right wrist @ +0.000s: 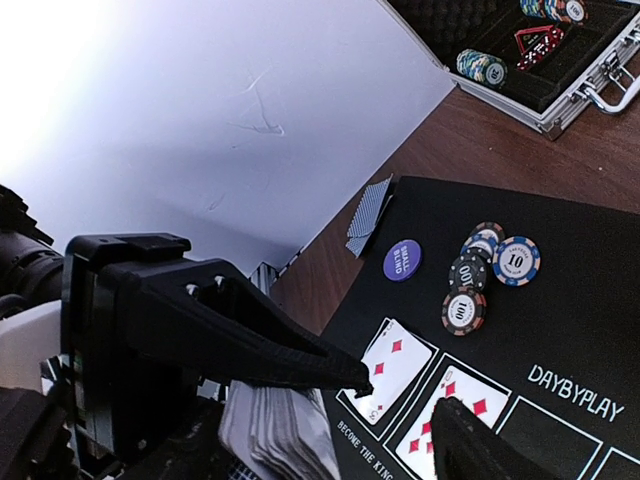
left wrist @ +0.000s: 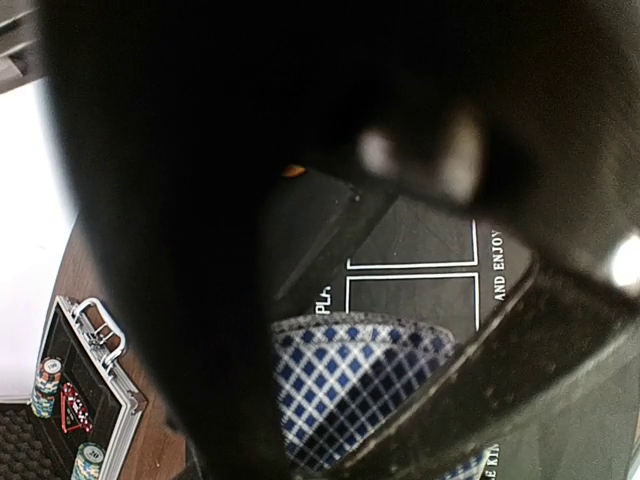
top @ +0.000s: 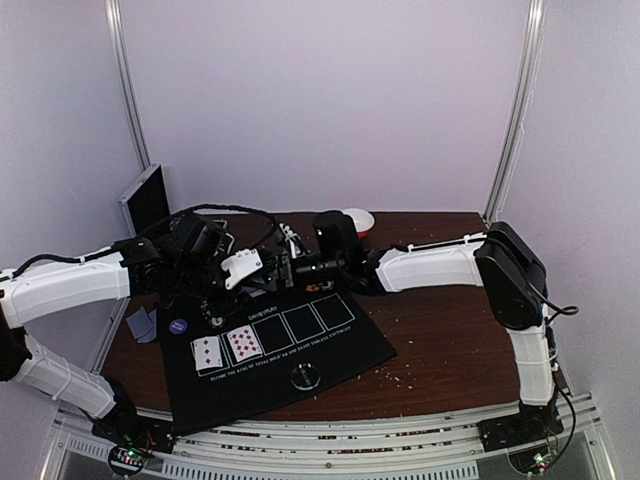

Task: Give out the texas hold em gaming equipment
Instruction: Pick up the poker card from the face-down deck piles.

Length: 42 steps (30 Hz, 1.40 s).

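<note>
The deal looks partly done. On the black mat (top: pixel 340 350), 2 red-pip cards lie face up in the 2 leftmost boxes (top: pixel 207 352) (top: pixel 244 343), and the other 3 boxes are bare. A purple disc (right wrist: pixel 402 260) and a small cluster of chips (right wrist: pixel 490 275) sit on the mat beyond those cards. A clear disc (top: pixel 305 377) rests on the mat near its front edge. A small pile of face-down cards (right wrist: pixel 368 215) lies on the table (top: pixel 450 340), just off the mat's left edge. The left gripper (top: pixel 258 275) hovers over the mat's far edge and appears closed on the deck of cards (right wrist: pixel 272 432), checked backs showing. The right gripper (right wrist: pixel 405 395) is just beside the deck, jaws spread and holding nothing. Likely left to do are 3 more board cards and probably further hands and chips, since the open case (right wrist: pixel 556 118) holds more.
</note>
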### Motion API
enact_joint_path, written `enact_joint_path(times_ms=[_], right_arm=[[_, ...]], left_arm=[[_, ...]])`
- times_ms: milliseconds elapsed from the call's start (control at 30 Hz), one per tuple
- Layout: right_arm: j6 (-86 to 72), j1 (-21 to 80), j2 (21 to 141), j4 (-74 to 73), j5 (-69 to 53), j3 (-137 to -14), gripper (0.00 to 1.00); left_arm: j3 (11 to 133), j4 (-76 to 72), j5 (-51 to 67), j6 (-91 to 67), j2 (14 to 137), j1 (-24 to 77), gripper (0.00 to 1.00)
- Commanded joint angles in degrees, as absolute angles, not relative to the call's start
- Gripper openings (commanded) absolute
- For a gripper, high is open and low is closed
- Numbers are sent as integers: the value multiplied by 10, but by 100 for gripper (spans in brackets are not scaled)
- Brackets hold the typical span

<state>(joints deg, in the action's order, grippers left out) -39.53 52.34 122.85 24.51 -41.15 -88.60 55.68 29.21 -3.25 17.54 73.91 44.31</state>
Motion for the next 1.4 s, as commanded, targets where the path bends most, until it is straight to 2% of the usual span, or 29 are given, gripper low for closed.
enact_joint_path(times_ms=[0, 100, 367, 567, 767, 933, 967, 1133, 1367], right_arm=[[-345, 528, 1218, 190, -386, -897, 65], [-329, 523, 1204, 159, -370, -894, 55], [-293, 520, 1171, 104, -342, -886, 46], [-293, 520, 1162, 100, -348, -885, 28], [-278, 519, 1156, 75, -337, -892, 23], [-257, 519, 1154, 40, -320, -903, 22], [-256, 519, 1152, 40, -323, -905, 30], [-288, 524, 1181, 83, -376, -922, 45], [-306, 534, 1233, 94, -380, -966, 51]], left_arm=[[563, 272, -43, 178, 734, 445, 48], [561, 271, -47, 178, 736, 445, 48], [560, 272, -53, 179, 740, 445, 47], [559, 272, -56, 179, 740, 445, 47], [559, 272, -59, 179, 740, 445, 47], [558, 272, -59, 179, 741, 445, 47], [559, 272, -58, 179, 741, 445, 47], [560, 272, -57, 179, 745, 445, 47], [561, 272, -55, 179, 745, 445, 47]])
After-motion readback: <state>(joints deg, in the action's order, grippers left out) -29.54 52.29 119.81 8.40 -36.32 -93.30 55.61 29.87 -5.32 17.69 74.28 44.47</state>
